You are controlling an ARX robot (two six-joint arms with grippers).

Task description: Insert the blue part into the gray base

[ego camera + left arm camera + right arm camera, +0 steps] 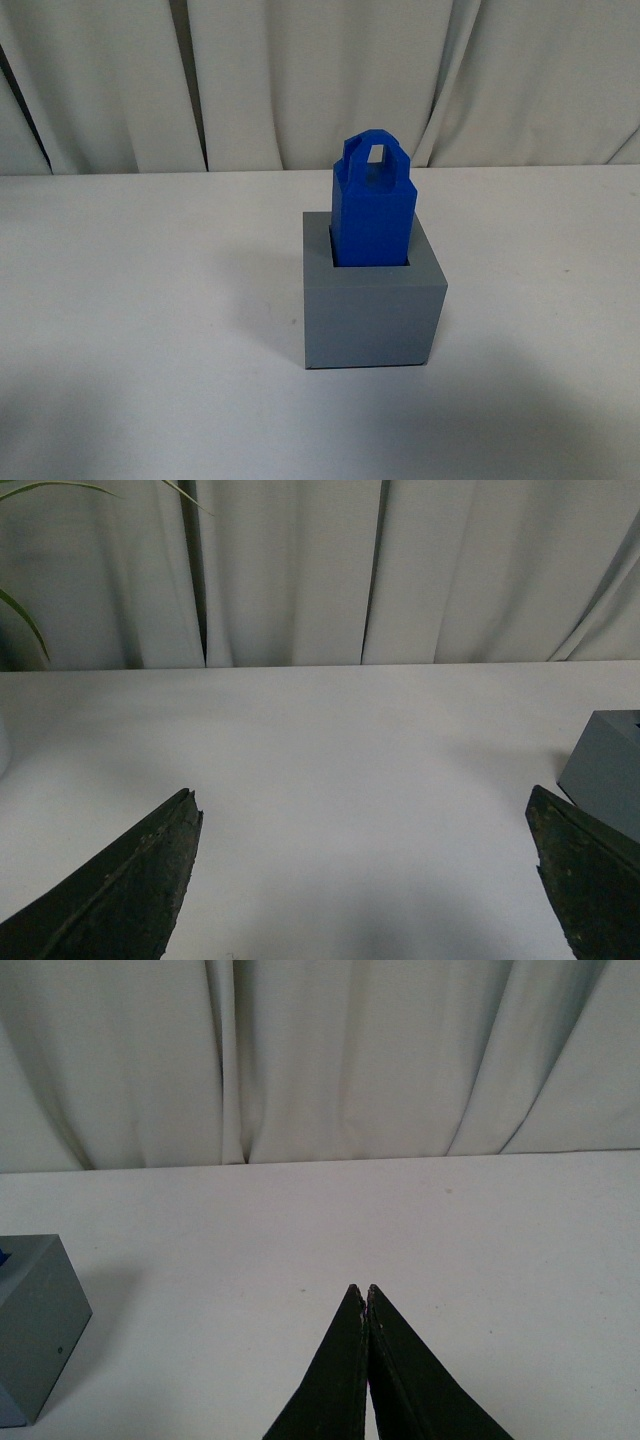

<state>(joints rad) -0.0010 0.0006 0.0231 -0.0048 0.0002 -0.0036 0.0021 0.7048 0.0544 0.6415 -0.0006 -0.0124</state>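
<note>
Left gripper (365, 825): its two dark fingers (130, 890) are spread wide, nothing between them, with only bare white table (330, 780) showing in the gap. A corner of the gray base (610, 775) sits just beside one finger in the left wrist view, not visibly touching it.

Right gripper (364, 1292): its two dark fingers (335, 1380) are pressed together tip to tip, pinching nothing, and point across the open table (400, 1220). In the right wrist view the gray base (35, 1315) stands well apart from the tips, at the edge of the picture, with a sliver of blue at its top.

Front view: neither arm is seen. The gray base (372, 305) rests on the white table (150, 320) near the middle. The blue part (373, 205) stands upright in the square recess of its top face, lower portion sunk below the rim, upper body and loop handle rising clear above it. The opening of the handle faces the camera. A narrow dark gap shows between block and recess wall. Pale curtains (300, 80) hang behind the table.
</note>
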